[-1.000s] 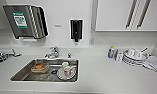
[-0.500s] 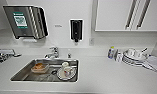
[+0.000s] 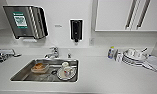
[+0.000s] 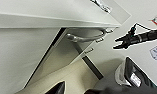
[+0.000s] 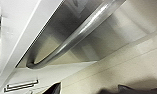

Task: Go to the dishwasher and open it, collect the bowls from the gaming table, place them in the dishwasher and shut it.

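The dishwasher [image 4: 66,55] has a brushed steel front and sits under the white counter edge [image 4: 56,21], with its door against the counter. Its bar handle [image 4: 86,38] runs along the top of the door. That handle [image 5: 76,37] looms large and very close in the right wrist view, over the steel front [image 5: 104,42]. In the left wrist view my right gripper [image 4: 116,43] is a dark arm tip with two prongs spread, open, a short way from the handle's end and holding nothing. The bowls and the gaming table are out of view.
The head view looks down on a white counter with a steel sink [image 3: 21,75] holding a plate with a cup [image 3: 66,72] and a faucet [image 3: 52,52] behind. Stacked white dishes [image 3: 134,58] stand at the right. A towel dispenser [image 3: 25,22] and soap dispenser [image 3: 76,30] hang on the wall.
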